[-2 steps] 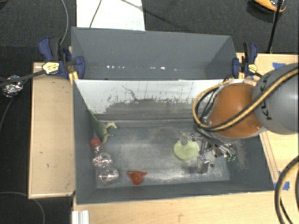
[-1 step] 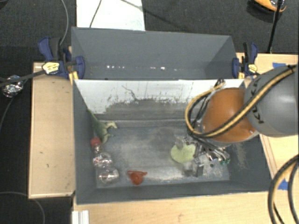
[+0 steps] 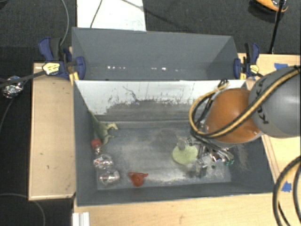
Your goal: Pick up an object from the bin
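My gripper point(image 3: 201, 166) is low in the bin's front right part, under the arm's orange cover. Right against its left side lies a pale green rounded thing point(image 3: 182, 154), touching or nearly touching the fingers. Whether that thing sits between the fingers is not visible. A small red thing point(image 3: 138, 178) lies on the floor near the front wall, well left of the gripper.
Along the bin's left wall lie a green toy-like figure point(image 3: 105, 130), a clear plastic bottle with a red cap point(image 3: 102, 161) and a clear rounded piece point(image 3: 109, 177). The arm reaches in from the right over the rim.
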`<state>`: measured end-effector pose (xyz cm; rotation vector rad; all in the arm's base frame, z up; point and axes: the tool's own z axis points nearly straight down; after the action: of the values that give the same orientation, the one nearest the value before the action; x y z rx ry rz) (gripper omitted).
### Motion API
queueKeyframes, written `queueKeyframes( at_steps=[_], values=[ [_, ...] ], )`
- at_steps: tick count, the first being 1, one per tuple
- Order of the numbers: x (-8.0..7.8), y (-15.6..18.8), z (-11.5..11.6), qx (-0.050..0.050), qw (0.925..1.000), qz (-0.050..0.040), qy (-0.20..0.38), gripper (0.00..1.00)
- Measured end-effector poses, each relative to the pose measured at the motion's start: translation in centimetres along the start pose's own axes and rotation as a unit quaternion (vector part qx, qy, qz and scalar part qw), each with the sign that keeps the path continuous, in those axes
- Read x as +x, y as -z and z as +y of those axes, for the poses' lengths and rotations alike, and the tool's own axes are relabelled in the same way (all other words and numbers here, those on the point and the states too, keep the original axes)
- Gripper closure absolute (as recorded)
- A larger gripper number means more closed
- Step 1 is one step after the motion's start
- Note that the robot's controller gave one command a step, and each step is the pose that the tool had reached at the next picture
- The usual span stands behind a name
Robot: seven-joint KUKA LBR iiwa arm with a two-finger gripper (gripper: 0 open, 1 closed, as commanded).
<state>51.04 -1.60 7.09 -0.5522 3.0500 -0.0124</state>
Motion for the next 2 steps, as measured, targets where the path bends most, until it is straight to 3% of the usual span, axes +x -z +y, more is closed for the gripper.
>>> queueKeyframes(
  at_steps=[2],
  values=[
    [0.17,0.02,-0.17,0.001,0.9994,-0.0014,0.034,0.0]
  ],
)
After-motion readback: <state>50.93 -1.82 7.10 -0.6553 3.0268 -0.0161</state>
